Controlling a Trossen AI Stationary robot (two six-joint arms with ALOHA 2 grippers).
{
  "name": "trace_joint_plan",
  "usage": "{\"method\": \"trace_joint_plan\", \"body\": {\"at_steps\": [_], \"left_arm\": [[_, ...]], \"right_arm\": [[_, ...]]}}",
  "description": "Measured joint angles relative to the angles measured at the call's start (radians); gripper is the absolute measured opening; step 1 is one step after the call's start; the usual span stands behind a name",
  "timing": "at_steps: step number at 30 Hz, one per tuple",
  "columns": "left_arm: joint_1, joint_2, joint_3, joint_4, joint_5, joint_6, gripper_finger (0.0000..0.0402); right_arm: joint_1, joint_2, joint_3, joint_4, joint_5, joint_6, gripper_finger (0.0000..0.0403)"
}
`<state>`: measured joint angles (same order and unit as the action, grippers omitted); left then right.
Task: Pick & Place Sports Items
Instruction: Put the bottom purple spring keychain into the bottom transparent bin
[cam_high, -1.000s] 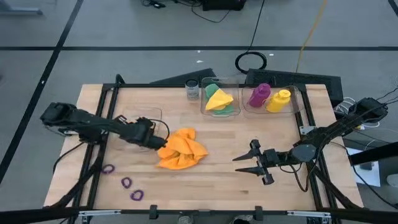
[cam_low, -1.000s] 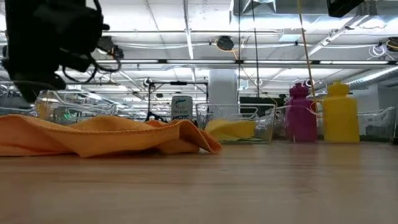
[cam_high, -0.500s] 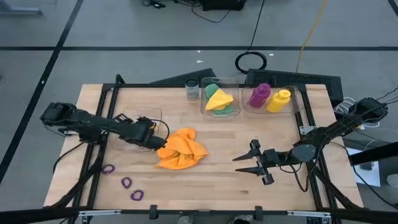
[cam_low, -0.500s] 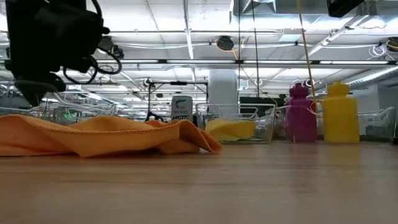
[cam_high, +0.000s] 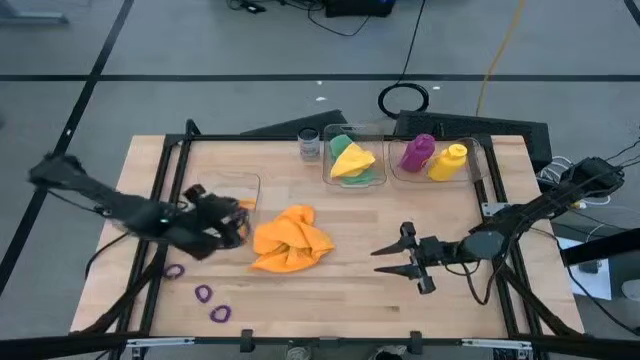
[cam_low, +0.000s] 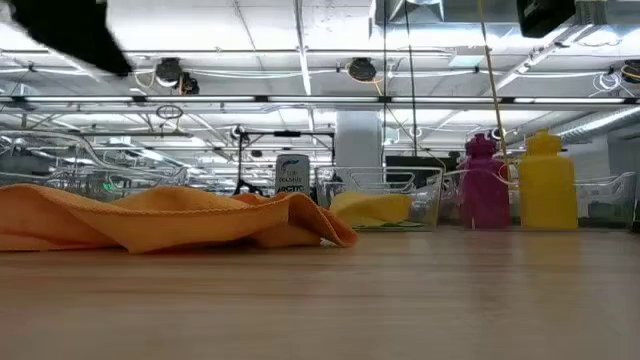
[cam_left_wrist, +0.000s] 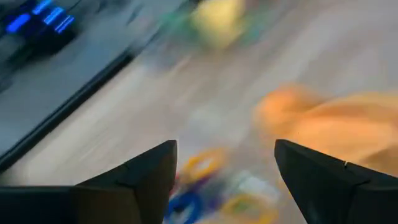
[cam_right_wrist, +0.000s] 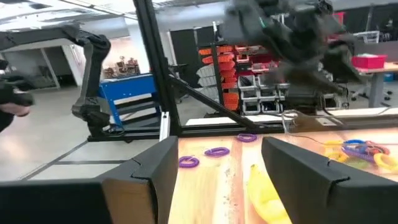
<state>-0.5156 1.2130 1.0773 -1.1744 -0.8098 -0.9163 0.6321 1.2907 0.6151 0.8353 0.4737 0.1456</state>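
Observation:
An orange cloth (cam_high: 290, 240) lies crumpled on the table's middle (cam_low: 170, 218). Just left of it my left gripper (cam_high: 238, 222) hovers open (cam_left_wrist: 224, 146), by the near side of a clear box (cam_high: 225, 188) that holds coloured rings (cam_left_wrist: 202, 186). Three purple rings (cam_high: 203, 294) lie on the table near the front left. Yellow and green cloths (cam_high: 350, 160) sit in a clear box at the back. Purple (cam_high: 417, 152) and yellow (cam_high: 448, 161) bottles stand in the box beside it. My right gripper (cam_high: 385, 260) waits open (cam_right_wrist: 217, 146) right of the orange cloth, with nothing between its fingers.
A small grey can (cam_high: 309, 146) stands left of the cloth box at the back. A dark frame (cam_high: 165, 200) runs along the table's left and right sides. Bare wood lies between the orange cloth and the right gripper.
My left gripper has drawn back from the orange cloth's left edge toward the table's left and has risen, nearly leaving the low view. The cloth has stayed where it was.

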Motion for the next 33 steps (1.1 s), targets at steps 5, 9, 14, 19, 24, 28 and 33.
{"method": "trace_joint_plan", "body": {"at_steps": [5, 9, 14, 19, 24, 28, 33], "left_arm": [[-0.088, -0.148, -0.080, 0.425, 0.000, 0.360, 0.0228], [-0.083, -0.249, -0.208, 0.791, 0.216, 0.598, 0.0227], [-0.036, -0.350, -0.345, 1.042, 0.564, 0.563, 0.0227], [-0.072, -0.359, -0.364, 0.979, 0.646, 0.373, 0.0227], [-0.162, -0.288, -0.365, 0.980, 0.645, 0.332, 0.0227], [-0.234, -0.212, -0.365, 0.977, 0.644, 0.276, 0.0227], [-0.311, -0.103, -0.365, 1.024, 0.674, 0.159, 0.0227]], "right_arm": [[-0.004, 0.000, 0.000, -0.003, -0.002, 0.011, 0.0169], [-0.004, 0.000, 0.000, 0.003, -0.003, 0.011, 0.0169], [-0.004, 0.000, 0.000, 0.002, -0.003, 0.011, 0.0169], [-0.004, 0.000, 0.000, -0.003, -0.003, 0.010, 0.0169], [-0.004, 0.000, 0.000, -0.002, -0.003, 0.008, 0.0169], [-0.004, 0.000, 0.000, -0.003, -0.003, 0.008, 0.0169], [-0.004, 0.000, 0.000, -0.003, -0.003, 0.008, 0.0169]]}}
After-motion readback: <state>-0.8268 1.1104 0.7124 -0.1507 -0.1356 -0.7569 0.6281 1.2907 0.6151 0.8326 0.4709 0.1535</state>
